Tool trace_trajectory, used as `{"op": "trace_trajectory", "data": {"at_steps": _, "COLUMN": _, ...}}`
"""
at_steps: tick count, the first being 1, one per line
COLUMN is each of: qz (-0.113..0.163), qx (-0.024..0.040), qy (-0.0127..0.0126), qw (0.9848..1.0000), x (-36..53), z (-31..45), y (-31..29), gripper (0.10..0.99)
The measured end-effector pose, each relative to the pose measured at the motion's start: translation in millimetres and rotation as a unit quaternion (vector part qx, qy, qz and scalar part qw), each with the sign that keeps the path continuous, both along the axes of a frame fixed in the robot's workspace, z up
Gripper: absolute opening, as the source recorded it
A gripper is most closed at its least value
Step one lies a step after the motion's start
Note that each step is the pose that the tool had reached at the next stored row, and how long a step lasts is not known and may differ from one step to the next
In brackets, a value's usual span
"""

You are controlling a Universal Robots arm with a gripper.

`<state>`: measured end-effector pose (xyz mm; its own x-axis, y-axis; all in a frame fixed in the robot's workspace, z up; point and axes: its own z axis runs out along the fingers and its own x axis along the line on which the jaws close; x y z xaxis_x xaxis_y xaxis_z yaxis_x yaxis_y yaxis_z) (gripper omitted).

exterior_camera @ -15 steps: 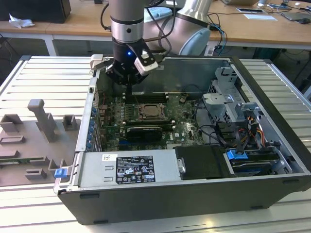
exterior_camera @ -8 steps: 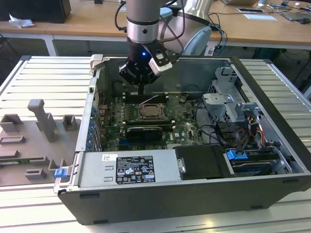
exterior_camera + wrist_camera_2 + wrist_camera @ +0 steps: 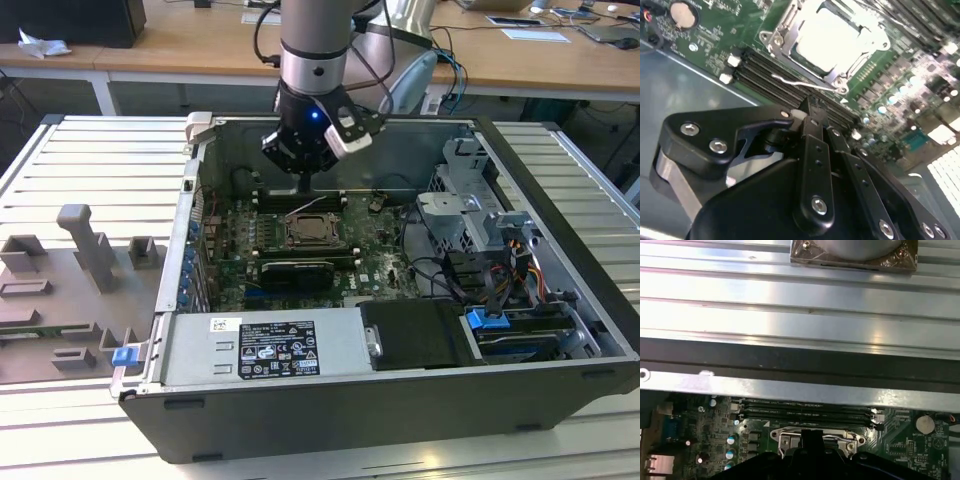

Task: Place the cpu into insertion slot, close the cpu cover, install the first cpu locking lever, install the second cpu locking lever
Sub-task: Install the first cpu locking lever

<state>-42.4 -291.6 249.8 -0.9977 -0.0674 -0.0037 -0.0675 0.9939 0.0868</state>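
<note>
**Cpu** [image 3: 827, 40] – pale silver square, seated in the insertion slot [image 3: 311, 233] near the middle of the green motherboard [image 3: 715, 45]. Its top glares bright in the second wrist view.

**Cpu cover** [image 3: 781, 31] – silvery frame plate lying flat around the cpu, which shows through its window.

**Locking lever** [image 3: 800, 83] – thin wire standing up at a slant from the socket's corner, its free end out over the black memory slots [image 3: 765, 75]. It is not latched.

**End effector** [image 3: 810, 107] – black, with its fingers pressed together to a narrow tip and nothing seen between them. It hangs low over the memory slots just beside the socket, close to the wire lever; contact with the lever cannot be made out. In the exterior view it [image 3: 305, 185] points down into the case just behind the socket.

**Coin cell** [image 3: 682, 15] – round and silver, on the board well apart from the socket.

**Black card with fan** [image 3: 297, 272] – lies on the near side of the socket in the exterior view.

**Computer case** [image 3: 300, 425] – dark, lying open on its side, with a silver labelled power supply [image 3: 270, 348] along its near wall and a grey drive cage [image 3: 470, 205] towards the exterior view's right.

**Desk** [image 3: 90, 150] – ribbed metal, carrying the case. Grey moulded fixtures [image 3: 90, 250] stand on the exterior view's left.
</note>
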Motion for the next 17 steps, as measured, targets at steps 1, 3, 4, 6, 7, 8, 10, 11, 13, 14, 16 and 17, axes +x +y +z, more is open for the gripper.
{"op": "trace_trajectory", "data": {"at_steps": 1, "qz": 0.000, "qx": -0.0001, "qy": 0.0001, "qw": 1.0000, "x": 1.4, "z": -2.6, "y": -0.1, "gripper": 0.106}}
{"op": "trace_trajectory", "data": {"at_steps": 3, "qz": 0.000, "qx": -0.0001, "qy": 0.0001, "qw": 1.0000, "x": 3.4, "z": -6.7, "y": 0.0, "gripper": 0.106}}
{"op": "trace_trajectory", "data": {"at_steps": 4, "qz": 0.000, "qx": -0.0001, "qy": 0.0001, "qw": 1.0000, "x": 4.2, "z": -8.6, "y": -0.1, "gripper": 0.106}}
{"op": "trace_trajectory", "data": {"at_steps": 6, "qz": 0.000, "qx": 0.0000, "qy": 0.0000, "qw": 1.0000, "x": 5.1, "z": -11.3, "y": 0.0, "gripper": 0.106}}
{"op": "trace_trajectory", "data": {"at_steps": 7, "qz": 0.001, "qx": 0.0009, "qy": 0.0000, "qw": 1.0000, "x": 5.2, "z": -12.0, "y": -0.1, "gripper": 0.106}}
{"op": "trace_trajectory", "data": {"at_steps": 8, "qz": 0.001, "qx": 0.0067, "qy": 0.0001, "qw": 1.0000, "x": 5.5, "z": -12.7, "y": -0.1, "gripper": 0.106}}
{"op": "trace_trajectory", "data": {"at_steps": 10, "qz": 0.001, "qx": 0.0106, "qy": 0.0000, "qw": 0.9999, "x": 6.0, "z": -16.0, "y": 0.0, "gripper": 0.106}}
{"op": "trace_trajectory", "data": {"at_steps": 11, "qz": 0.001, "qx": 0.0106, "qy": 0.0000, "qw": 0.9999, "x": 6.1, "z": -17.5, "y": 0.0, "gripper": 0.106}}
{"op": "trace_trajectory", "data": {"at_steps": 13, "qz": 0.000, "qx": 0.0106, "qy": -0.0001, "qw": 0.9999, "x": 9.1, "z": -22.6, "y": 0.0, "gripper": 0.106}}
{"op": "trace_trajectory", "data": {"at_steps": 14, "qz": 0.000, "qx": 0.0106, "qy": 0.0000, "qw": 0.9999, "x": 13.4, "z": -27.2, "y": 2.6, "gripper": 0.106}}
{"op": "trace_trajectory", "data": {"at_steps": 16, "qz": -0.001, "qx": 0.0106, "qy": -0.0001, "qw": 0.9999, "x": 15.0, "z": -28.4, "y": 3.3, "gripper": 0.106}}
{"op": "trace_trajectory", "data": {"at_steps": 17, "qz": -0.001, "qx": 0.0106, "qy": -0.0001, "qw": 0.9999, "x": 16.5, "z": -29.4, "y": 3.7, "gripper": 0.106}}
